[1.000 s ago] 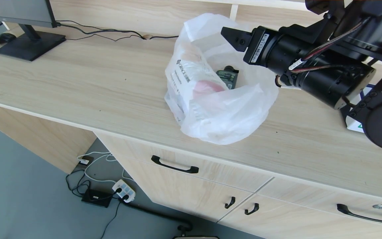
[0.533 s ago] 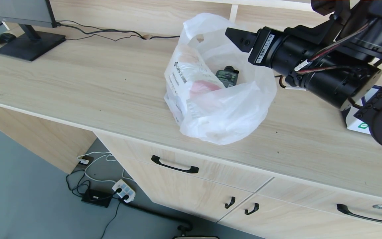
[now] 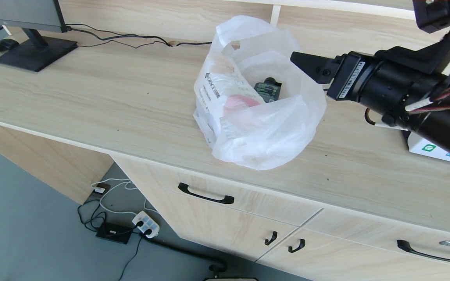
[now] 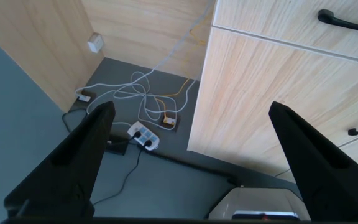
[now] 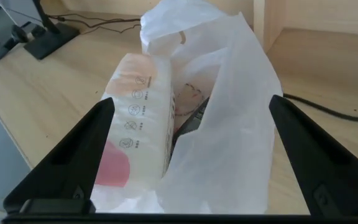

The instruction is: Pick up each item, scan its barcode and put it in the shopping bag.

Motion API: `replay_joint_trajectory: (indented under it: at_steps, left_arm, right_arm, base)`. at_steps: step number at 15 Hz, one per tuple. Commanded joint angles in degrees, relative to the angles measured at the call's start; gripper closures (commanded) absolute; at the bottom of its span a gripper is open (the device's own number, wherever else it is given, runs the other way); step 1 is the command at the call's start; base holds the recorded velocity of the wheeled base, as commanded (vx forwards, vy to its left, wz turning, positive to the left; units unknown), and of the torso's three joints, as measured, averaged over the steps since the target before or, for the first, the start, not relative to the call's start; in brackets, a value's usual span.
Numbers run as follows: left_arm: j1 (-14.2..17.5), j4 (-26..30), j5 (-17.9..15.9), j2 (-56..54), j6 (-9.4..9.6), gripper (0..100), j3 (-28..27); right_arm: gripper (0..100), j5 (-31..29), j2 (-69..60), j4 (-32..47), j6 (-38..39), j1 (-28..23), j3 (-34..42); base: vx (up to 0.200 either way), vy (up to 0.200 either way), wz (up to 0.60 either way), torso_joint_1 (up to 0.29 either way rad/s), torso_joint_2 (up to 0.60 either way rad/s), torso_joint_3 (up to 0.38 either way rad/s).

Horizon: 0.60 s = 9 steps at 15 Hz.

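Observation:
A white translucent shopping bag (image 3: 264,128) stands open on the wooden counter (image 3: 111,97). Inside it lie a white pack with pink print (image 3: 225,99) and a small dark item (image 3: 268,89). My right gripper (image 3: 301,60) hangs just right of the bag's mouth, level with its top. In the right wrist view this gripper (image 5: 191,102) is open, with nothing held, and the bag (image 5: 229,124) and the white pack (image 5: 138,118) lie beyond its fingers. My left gripper (image 4: 191,109) is open and empty, low beside the cabinet, over the floor.
A monitor stand (image 3: 33,47), a mouse (image 3: 7,44) and black cables (image 3: 123,39) sit at the counter's back left. A white box (image 3: 432,150) lies behind my right arm. Drawers with black handles (image 3: 205,194) run below the counter edge. A power strip (image 4: 145,134) and cables are on the floor.
My right arm has drawn back to the right, away from above the bag, with its gripper empty. The bag's front wall shifted slightly and settled. The items inside stay put.

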Motion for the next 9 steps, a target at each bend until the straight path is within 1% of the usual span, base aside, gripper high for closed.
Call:
replay_joint_trajectory:
  at_steps: [1,2,3,4,6,7,8,9]
  left_arm:
    - [0.0,0.1,0.0,0.0,-0.03,0,0.0]
    - [0.0,0.1,0.0,0.0,-0.03,0,0.0]
    - [0.0,0.1,0.0,0.0,-0.03,0,0.0]
    - [0.0,0.1,0.0,0.0,-0.03,0,0.0]
    - [0.0,0.1,0.0,0.0,-1.53,0,0.0]
    - [0.0,0.1,0.0,0.0,-2.85,0,0.0]
    - [0.0,0.1,0.0,0.0,-2.76,0,0.0]
    - [0.0,0.1,0.0,0.0,-2.76,0,0.0]
  right_arm:
    - [0,-0.1,-12.9,0.3,-1.7,2.1,12.6]
    - [0,-0.1,-14.7,0.3,-2.0,2.5,15.4]
    - [0,0.1,-17.7,0.3,-2.1,3.1,19.9]
    - [0,0.3,-18.7,0.3,-2.1,3.1,21.4]
    - [0,0.3,-19.1,0.3,-2.3,4.6,22.0]
    - [0,0.3,-19.1,0.2,-3.1,6.9,22.5]
    - [0,0.3,-19.6,-0.3,-3.8,9.3,23.6]
    - [0,0.2,-21.5,-0.2,-4.0,10.5,24.4]
  base:
    - [0.000,0.000,0.00,0.000,0.00,0.000]
    - [0.000,0.000,0.00,0.000,0.00,0.000]
    - [0.000,0.000,0.00,0.000,0.00,0.000]
    - [0.000,0.000,0.00,0.000,0.00,0.000]
    - [0.000,0.000,0.00,0.000,0.00,0.000]
    - [0.000,0.000,0.00,0.000,0.00,0.000]
    - [0.000,0.000,0.00,0.000,0.00,0.000]
    - [0.000,0.000,0.00,0.000,0.00,0.000]
